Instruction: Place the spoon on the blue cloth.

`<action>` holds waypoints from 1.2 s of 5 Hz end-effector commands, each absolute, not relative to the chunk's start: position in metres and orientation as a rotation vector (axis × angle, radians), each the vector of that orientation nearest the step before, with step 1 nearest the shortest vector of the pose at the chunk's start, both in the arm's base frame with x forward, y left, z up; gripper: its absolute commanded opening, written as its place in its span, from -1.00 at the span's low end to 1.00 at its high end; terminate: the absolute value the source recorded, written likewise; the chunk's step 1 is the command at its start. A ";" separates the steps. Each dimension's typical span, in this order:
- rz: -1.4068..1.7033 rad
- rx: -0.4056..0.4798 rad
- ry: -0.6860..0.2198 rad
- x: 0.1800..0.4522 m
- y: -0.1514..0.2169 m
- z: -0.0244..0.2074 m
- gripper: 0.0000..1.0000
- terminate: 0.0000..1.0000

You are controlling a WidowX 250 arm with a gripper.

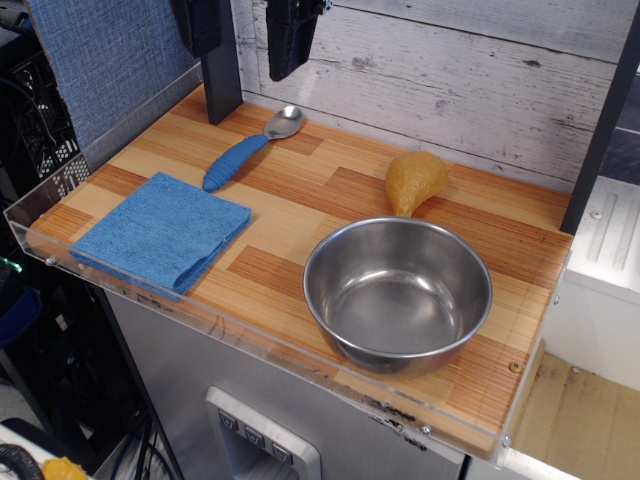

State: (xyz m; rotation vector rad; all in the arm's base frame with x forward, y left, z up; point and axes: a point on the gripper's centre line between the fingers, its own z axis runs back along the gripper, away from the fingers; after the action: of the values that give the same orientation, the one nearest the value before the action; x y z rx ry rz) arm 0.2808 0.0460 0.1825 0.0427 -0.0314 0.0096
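At upper centre of the frame the claw (pixel 292 40) hangs dark above the desk (pixel 330 190); whether its jaws are apart I cannot tell. Below it lies the spoon (pixel 250 148), handle pointing lower left toward the cloth (pixel 162 232), reaching its edge. At lower right sits a bowl (pixel 397 293), a pear (pixel 413 180) just behind.

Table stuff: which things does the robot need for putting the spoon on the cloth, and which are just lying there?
Needed:
spoon
blue cloth
end effector, hanging above the spoon

Just lying about:
steel bowl
yellow pear-shaped toy
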 end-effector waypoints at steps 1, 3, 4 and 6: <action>0.010 0.043 -0.031 0.281 0.046 0.182 1.00 -1.00; 0.125 0.040 -0.080 0.312 0.094 0.159 1.00 -1.00; 0.199 0.055 -0.156 0.325 0.124 0.145 1.00 -1.00; 0.130 0.053 -0.149 0.346 0.152 0.094 1.00 -1.00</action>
State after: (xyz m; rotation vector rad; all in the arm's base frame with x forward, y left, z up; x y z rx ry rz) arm 0.3422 0.1464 0.0727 0.0266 -0.0899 0.1223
